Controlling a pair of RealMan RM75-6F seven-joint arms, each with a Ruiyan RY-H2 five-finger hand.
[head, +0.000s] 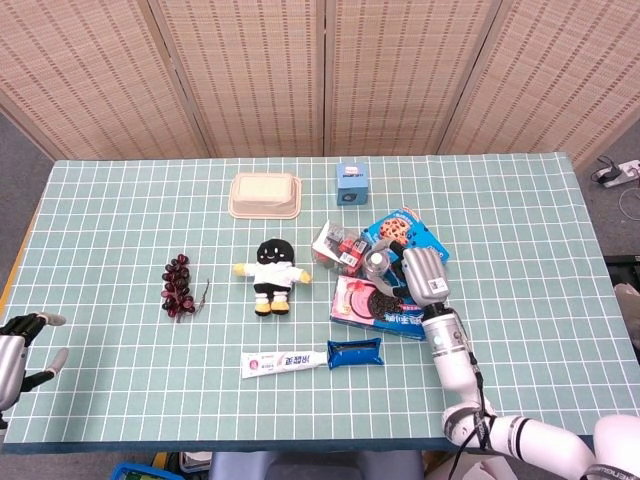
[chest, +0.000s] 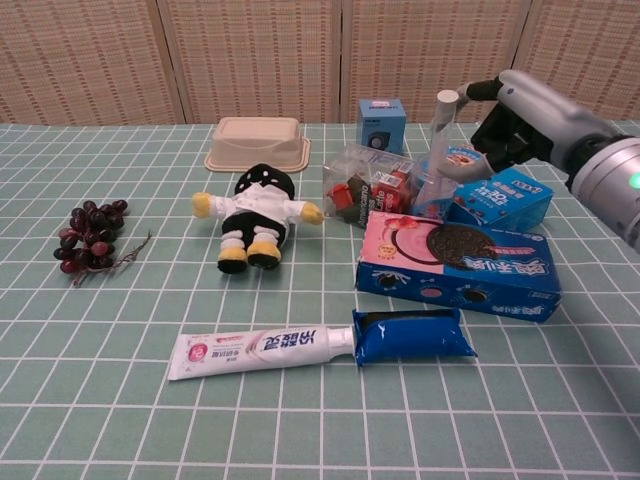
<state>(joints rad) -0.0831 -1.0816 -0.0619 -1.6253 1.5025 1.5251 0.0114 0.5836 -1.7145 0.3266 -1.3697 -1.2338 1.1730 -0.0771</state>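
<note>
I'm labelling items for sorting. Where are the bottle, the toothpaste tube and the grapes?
bottle (chest: 436, 150), chest view, clear neck below the white cap.
toothpaste tube (chest: 262, 352), chest view, middle of the white body.
grapes (head: 178, 285), head view, centre of the bunch.

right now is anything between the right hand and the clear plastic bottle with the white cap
Nothing visible. In the chest view the right hand hangs just right of the clear plastic bottle, one fingertip reaching its white cap, contact unclear. The blue cookie box and pink sandwich-cookie box lie below the hand, not between it and the bottle.
</note>
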